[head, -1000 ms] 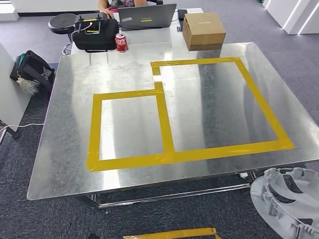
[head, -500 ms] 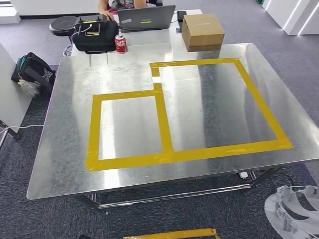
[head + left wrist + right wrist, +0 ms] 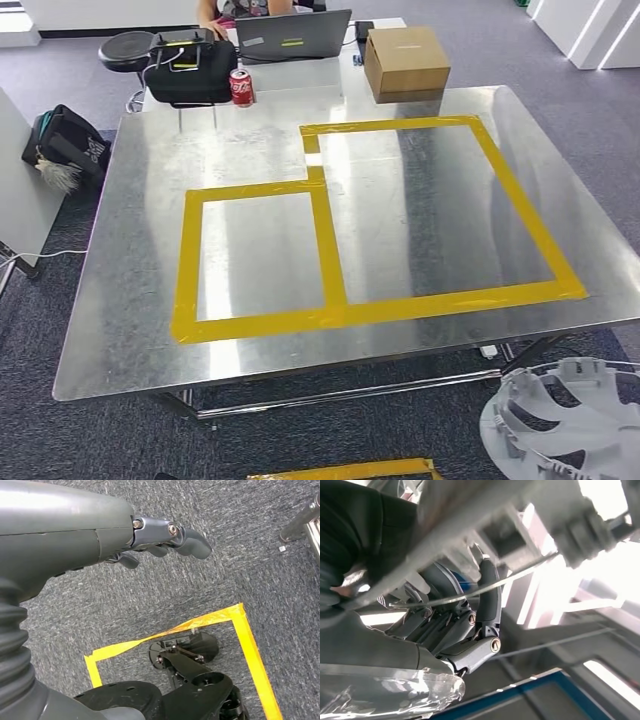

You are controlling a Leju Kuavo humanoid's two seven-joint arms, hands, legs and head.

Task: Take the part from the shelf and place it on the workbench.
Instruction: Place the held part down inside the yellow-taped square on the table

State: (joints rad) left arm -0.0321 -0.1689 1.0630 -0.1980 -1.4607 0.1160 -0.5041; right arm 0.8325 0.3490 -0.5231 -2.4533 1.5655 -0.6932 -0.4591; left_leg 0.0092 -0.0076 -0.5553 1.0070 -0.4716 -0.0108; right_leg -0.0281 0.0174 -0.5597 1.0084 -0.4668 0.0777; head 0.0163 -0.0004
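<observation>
The part (image 3: 566, 420), a pale grey round plastic piece with ribs and cut-outs, hangs at the lower right, below and in front of the workbench's near right corner. In the right wrist view my right hand (image 3: 471, 625) grips it from beneath, dark fingers curled against the part's ribbed frame (image 3: 501, 525). The workbench (image 3: 136, 250) is a shiny metal table marked with two yellow tape rectangles (image 3: 332, 250), both bare inside. My left hand (image 3: 162, 535) hangs over grey carpet, fingers loosely extended and holding nothing.
On the desk behind the workbench stand a cardboard box (image 3: 406, 60), a red can (image 3: 241, 87), a black bag (image 3: 192, 65) and a laptop (image 3: 294, 35) with a person behind it. A backpack (image 3: 68, 145) lies on the floor at left. Yellow floor tape (image 3: 347, 470) marks the carpet.
The part dipped toward the lower right corner half a second ago, then came back up and to the left, nearer the workbench edge. The camera shifted slightly.
</observation>
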